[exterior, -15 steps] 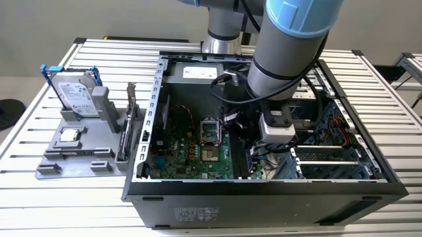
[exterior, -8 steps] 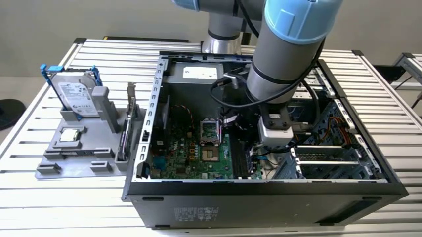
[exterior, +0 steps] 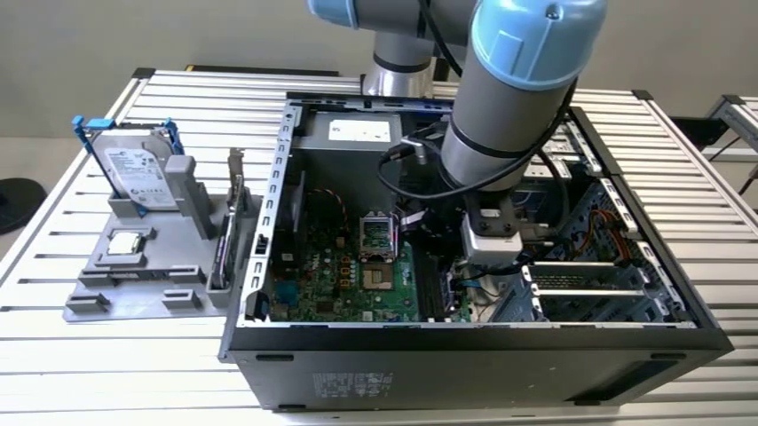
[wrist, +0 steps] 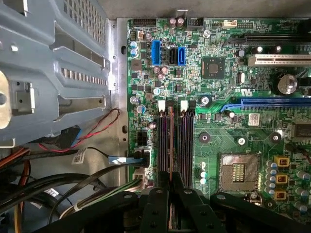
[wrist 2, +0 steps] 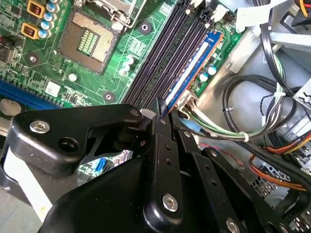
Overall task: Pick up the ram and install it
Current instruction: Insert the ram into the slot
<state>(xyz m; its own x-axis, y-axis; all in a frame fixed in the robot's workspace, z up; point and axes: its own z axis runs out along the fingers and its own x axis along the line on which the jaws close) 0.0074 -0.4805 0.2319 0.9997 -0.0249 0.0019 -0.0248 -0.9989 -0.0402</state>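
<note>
Gripper: the black two-finger gripper (wrist 2: 163,112) was closed on the upper edge of the ram.
Ram: the long, narrow blue-green ram stick (wrist 2: 192,65) stood in the outermost black motherboard slot (wrist: 164,141).
Progress: picked and placed; apparently not fully seated.

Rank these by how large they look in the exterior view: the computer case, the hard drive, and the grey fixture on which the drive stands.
1. Computer case, by far the largest.
2. Grey fixture.
3. Hard drive, smallest.
The case lies nearer the camera, which may enlarge it somewhat.
</note>
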